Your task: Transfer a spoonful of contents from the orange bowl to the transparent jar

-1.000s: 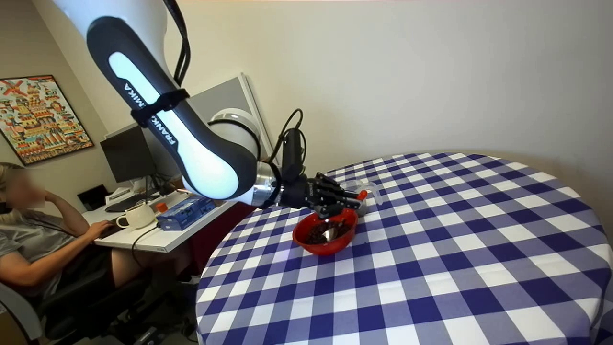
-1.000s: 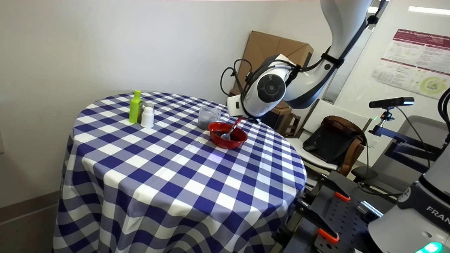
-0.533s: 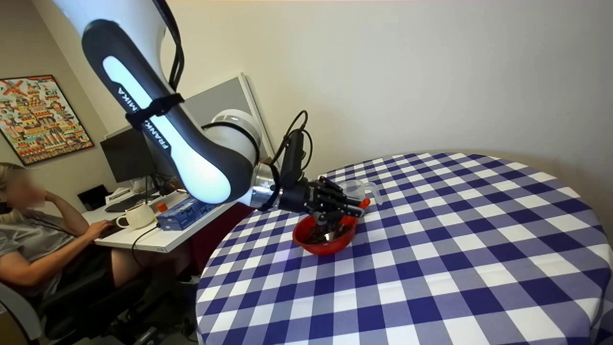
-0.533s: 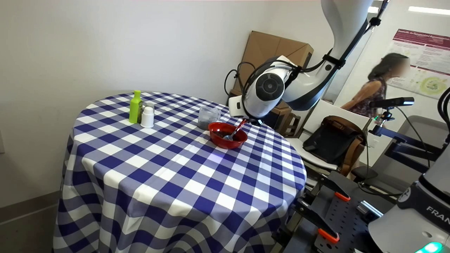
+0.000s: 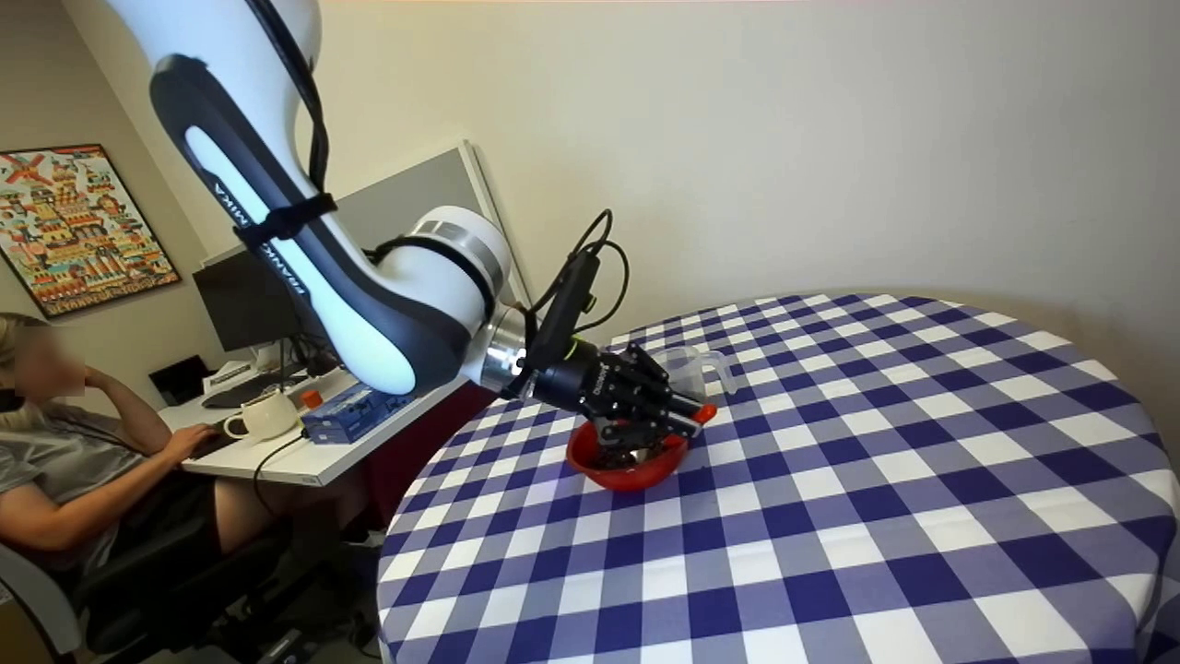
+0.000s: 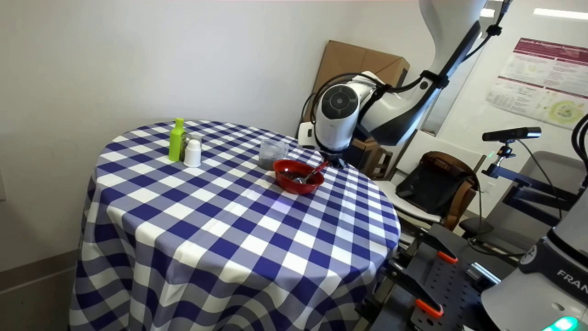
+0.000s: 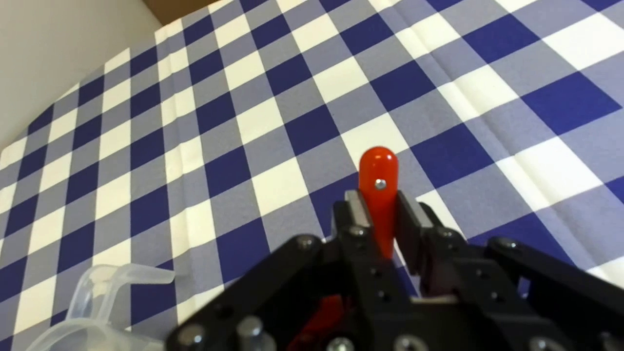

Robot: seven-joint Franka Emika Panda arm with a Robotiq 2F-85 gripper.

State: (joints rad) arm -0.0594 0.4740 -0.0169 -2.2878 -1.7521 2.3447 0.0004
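Note:
My gripper is shut on the red handle of a metal spoon, whose end sticks out past the fingertips. In an exterior view the gripper is low over the rim of the orange bowl. The spoon's head lies in the bowl among the dark contents, its handle slanting over the rim. The transparent jar, with a side handle, stands beside the bowl and has greyish matter low inside. The jar also shows in an exterior view and the wrist view.
A green bottle and a white container stand farther along the checked tablecloth. A person sits at a desk beside the table. A chair with a bag stands behind the table.
My gripper has tilted and come lower over the bowl's rim. The spoon's handle has tipped down with it, closer to level. The bowl has barely shifted; the jar has stayed put.

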